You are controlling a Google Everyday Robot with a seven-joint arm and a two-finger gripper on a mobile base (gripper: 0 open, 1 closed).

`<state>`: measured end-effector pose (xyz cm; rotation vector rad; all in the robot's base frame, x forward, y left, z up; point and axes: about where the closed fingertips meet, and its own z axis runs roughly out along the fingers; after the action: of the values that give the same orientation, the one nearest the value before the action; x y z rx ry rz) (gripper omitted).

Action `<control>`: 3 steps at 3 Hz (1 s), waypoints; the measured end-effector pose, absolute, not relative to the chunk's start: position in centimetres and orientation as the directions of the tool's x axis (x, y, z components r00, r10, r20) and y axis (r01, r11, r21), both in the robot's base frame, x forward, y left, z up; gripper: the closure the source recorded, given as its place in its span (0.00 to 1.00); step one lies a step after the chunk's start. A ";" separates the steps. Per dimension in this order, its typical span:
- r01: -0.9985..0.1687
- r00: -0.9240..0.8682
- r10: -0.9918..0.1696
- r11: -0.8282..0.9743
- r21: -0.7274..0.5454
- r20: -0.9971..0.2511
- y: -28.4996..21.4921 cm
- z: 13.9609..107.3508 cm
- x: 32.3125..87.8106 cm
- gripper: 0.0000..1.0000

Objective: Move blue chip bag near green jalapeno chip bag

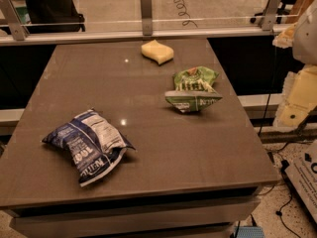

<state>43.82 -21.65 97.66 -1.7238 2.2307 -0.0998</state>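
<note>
My jaws hang off the table [173, 143] at the right edge of the view, apart or together I cannot tell, because, I judge, no grasp is begun: the blue bag [89, 145] lies flat at the near left, well apart from the green bag [194, 89] toward the far right.

You're looking at a flat grey-brown rectangular tabletop [198, 148]. On it lie a crinkled navy-blue foil chip bag [89, 145] at lower left, a crumpled green foil jalapeno chip bag [193, 89] right of centre, and a pale yellow wavy sponge [157, 51] at top centre. The pale gripper [291, 108] sits at the right edge, off the table.
</note>
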 end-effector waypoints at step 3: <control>-0.956 0.019 -0.920 0.098 -0.278 -0.392 -11.9 100.4 43.2 0.00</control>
<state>43.22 -11.89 100.38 -1.8298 1.9085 0.0997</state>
